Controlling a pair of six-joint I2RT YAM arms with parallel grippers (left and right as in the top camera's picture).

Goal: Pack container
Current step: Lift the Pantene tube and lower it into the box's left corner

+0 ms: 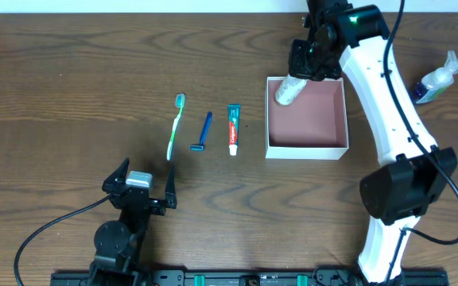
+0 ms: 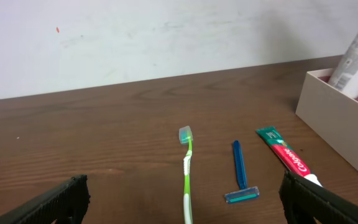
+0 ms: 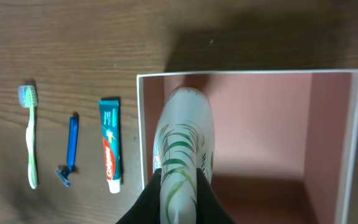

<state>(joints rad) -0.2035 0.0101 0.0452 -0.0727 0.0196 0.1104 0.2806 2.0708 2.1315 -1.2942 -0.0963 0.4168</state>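
**First thing going into the box, lots more to pack**

The packing has only just begun. The right gripper (image 1: 302,67) is pinching a white bottle (image 3: 182,149) with green leaves on it. It holds the bottle over the far left corner of the container (image 1: 307,148). The bottle leans, with its low end down inside the walls. I cannot tell if it touches the bottom. It is not let go yet, so I think nothing is really packed so far.

Three things wait in a row on the table (image 1: 70,87), just left of the box: a green toothbrush (image 1: 176,125), a blue razor (image 1: 203,131) and a toothpaste (image 1: 233,129). A little spray bottle (image 1: 436,79) lies far off on the right side. The left gripper (image 1: 144,179) sits near the front with its fingers spread wide and nothing in them.

The container is square and shallow. Its outside walls are white and its inside is dusty pink. It sits flat on the table, right of the middle. Apart from the bottle, its pink floor is bare.
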